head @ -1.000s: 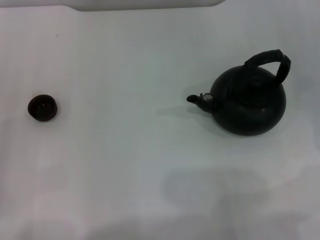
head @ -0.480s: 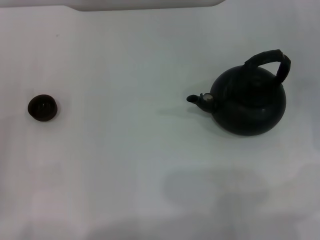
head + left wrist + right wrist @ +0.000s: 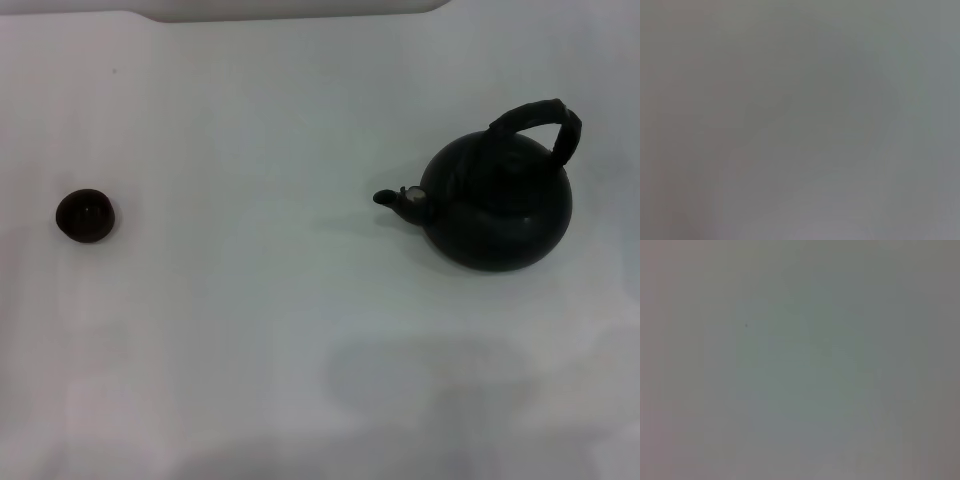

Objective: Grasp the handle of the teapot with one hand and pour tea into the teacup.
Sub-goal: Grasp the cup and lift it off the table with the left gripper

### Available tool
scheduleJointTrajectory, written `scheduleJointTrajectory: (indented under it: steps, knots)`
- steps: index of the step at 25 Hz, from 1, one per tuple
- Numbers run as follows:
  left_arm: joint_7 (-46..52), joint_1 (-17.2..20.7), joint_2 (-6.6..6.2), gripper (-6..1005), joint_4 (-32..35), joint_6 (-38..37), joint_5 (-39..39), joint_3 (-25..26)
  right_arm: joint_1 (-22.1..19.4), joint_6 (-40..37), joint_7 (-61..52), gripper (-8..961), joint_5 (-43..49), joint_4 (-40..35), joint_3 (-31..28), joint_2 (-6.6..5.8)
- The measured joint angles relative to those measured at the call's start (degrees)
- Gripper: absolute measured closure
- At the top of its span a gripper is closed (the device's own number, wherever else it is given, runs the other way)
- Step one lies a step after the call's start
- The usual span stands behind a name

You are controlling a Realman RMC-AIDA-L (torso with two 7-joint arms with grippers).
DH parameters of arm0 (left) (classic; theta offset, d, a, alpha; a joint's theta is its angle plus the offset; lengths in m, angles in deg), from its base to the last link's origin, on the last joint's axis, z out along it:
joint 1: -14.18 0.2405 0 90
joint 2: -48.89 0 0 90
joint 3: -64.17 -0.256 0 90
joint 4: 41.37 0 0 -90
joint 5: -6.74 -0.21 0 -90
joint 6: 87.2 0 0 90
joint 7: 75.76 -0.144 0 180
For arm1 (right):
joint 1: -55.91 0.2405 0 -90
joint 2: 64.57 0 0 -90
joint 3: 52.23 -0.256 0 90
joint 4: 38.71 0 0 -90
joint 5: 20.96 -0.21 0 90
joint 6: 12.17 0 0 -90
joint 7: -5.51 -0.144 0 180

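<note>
In the head view a large round black teapot [image 3: 498, 207] stands on the white table at the right, its short spout [image 3: 392, 199] pointing left. Its thick black arched handle [image 3: 540, 118] rises over the top, tilted toward the right. A tiny dark brown teacup [image 3: 85, 215] sits upright far to the left, well apart from the pot. Neither hand shows in any view. Both wrist views hold only a plain grey surface.
The white table [image 3: 260, 300] spreads between cup and teapot. A pale rounded edge [image 3: 290, 10] runs along the far side at the top. A faint shadow [image 3: 430, 375] lies on the table in front of the teapot.
</note>
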Motion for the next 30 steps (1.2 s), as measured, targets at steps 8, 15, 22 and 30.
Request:
scheduleJointTrajectory:
  steps: [8,15,22,30]
  knots:
    - [0.0,-0.84,-0.16,118,0.15,-0.11,0.09,0.09,0.58,0.0,-0.17,149,0.0,0.21,0.0,0.15]
    - [0.0,-2.32,-0.17,118,0.15,-0.19,0.16,0.08,2.26,-2.35,-0.48,149,0.07,0.89,0.92,0.18]
    - [0.03,-3.58,-0.25,118,0.2,-0.23,0.24,0.08,2.59,-4.1,-0.37,150,0.1,0.61,2.99,0.17]
    - [0.07,-4.24,-0.24,118,0.24,-0.43,0.8,0.08,2.73,-4.42,-0.4,150,0.07,0.59,2.89,0.17]
